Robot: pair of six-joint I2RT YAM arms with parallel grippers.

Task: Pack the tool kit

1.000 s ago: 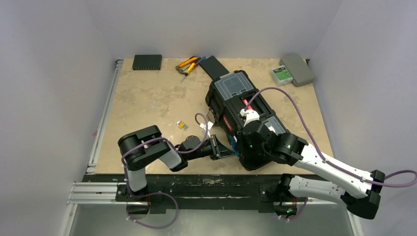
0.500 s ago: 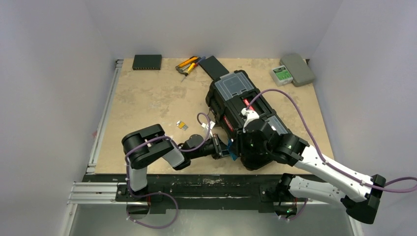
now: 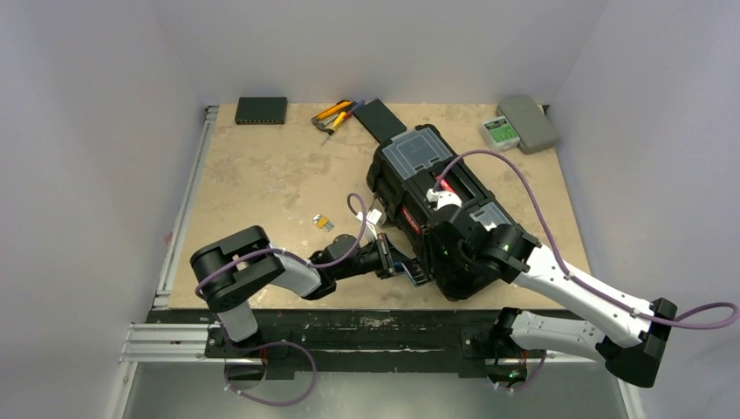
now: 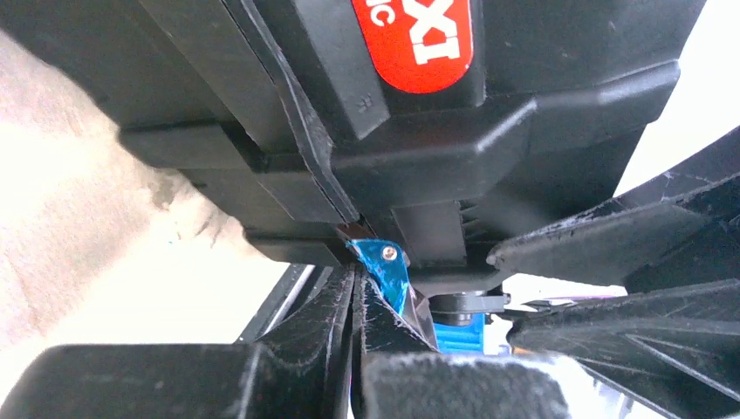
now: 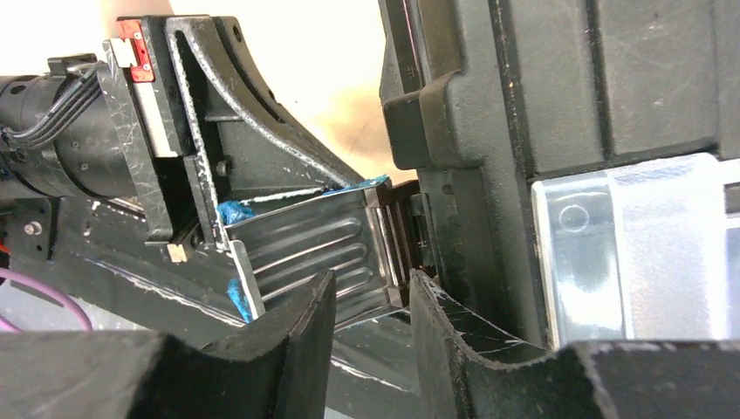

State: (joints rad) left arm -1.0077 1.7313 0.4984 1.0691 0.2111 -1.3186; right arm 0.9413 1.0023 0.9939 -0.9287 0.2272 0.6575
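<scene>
Overhead, a large black toolbox [image 3: 410, 161] lies slantwise on a tan table [image 3: 262, 175], right of centre in the frame, its lid down and a clear-lidded compartment showing at its upper end. Both arms reach in from the bottom edge and meet at the toolbox's lower left side.

The left gripper [image 4: 354, 288] has its fingers nearly together, with only a thin gap. Their tips sit against a blue latch [image 4: 384, 266] under the toolbox's edge, below a red label [image 4: 419, 44]. Whether the latch is pinched between them cannot be told.

The right gripper [image 5: 373, 284] stands narrowly parted, holding nothing. Its own camera looks through the gap at the latch's ribbed, silvery plate [image 5: 301, 249], which juts out from the toolbox wall towards the left gripper.

Yellow-and-black and orange-handled hand tools [image 3: 336, 114] lie on the table at upper centre, outside the toolbox. A flat black box [image 3: 261, 109] sits at upper left, and a grey case [image 3: 519, 124] beside a small clear box with green in it at upper right.
</scene>
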